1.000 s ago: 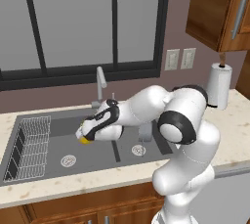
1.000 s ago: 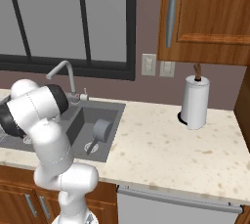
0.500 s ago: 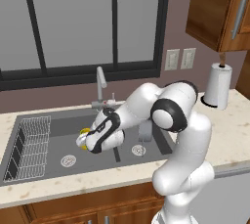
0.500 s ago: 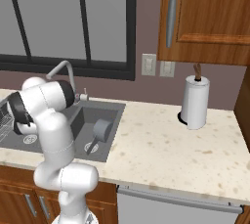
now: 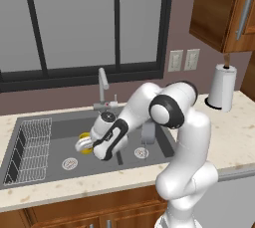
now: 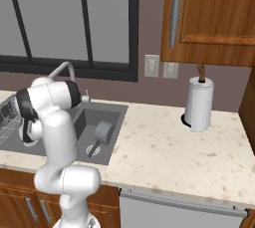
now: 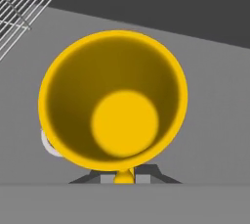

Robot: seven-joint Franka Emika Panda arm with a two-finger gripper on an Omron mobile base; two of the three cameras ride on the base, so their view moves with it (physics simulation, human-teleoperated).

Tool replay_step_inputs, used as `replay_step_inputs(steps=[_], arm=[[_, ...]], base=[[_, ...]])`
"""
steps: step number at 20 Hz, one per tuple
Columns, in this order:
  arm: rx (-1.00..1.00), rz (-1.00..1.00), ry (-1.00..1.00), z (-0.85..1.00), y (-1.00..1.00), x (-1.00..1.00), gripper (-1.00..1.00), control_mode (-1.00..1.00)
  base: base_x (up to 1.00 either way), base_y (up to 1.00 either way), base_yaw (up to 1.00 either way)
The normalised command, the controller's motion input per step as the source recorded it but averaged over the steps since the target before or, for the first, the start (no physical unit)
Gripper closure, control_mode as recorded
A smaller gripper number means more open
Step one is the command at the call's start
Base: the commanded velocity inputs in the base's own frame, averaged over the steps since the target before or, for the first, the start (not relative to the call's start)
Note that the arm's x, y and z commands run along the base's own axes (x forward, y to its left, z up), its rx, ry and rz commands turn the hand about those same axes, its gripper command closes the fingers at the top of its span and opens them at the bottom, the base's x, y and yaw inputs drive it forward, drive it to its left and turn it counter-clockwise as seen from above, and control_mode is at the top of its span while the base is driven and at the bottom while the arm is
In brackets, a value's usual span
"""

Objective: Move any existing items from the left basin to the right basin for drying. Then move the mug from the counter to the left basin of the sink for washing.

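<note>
Hand (image 5: 89,145) clamped on the small bright yellow mug (image 5: 86,142) has swung left and dropped into the wider dark-grey basin (image 5: 60,145) (grey metal cup (image 6: 104,131) already right); release next.

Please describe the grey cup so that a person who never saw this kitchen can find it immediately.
Find the dark two-basin sink set in the speckled counter below the window. Look in its narrower basin, the one without the wire rack. The grey cup sits there near the round drain; it is dull metallic, unlike the bright yellow mug.
</note>
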Motion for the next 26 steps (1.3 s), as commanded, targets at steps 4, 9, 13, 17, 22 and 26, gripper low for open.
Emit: replay_step_inputs(steps=[4, 9, 13, 17, 22, 26], arm=[[-0.02, 0.00, 0.03, -0.22, 0.16, 0.17, 1.00, -1.00], [-0.02, 0.00, 0.02, -0.24, 0.16, 0.16, 1.00, -1.00], [-0.03, 0.00, 0.00, -0.23, 0.13, 0.15, 1.00, -1.00], [-0.04, 0.00, 0.00, -0.23, 0.10, 0.13, 1.00, -1.00], [0.00, 0.00, 0.00, -0.16, 0.02, 0.05, 1.00, -1.00], [0.00, 0.00, 0.00, -0.17, 0.00, 0.04, 1.00, -1.00]], base=[[0.00, 0.00, 0.00], [0.00, 0.00, 0.00], [0.00, 0.00, 0.00], [0.00, 0.00, 0.00], [0.00, 0.00, 0.00], [0.00, 0.00, 0.00]])
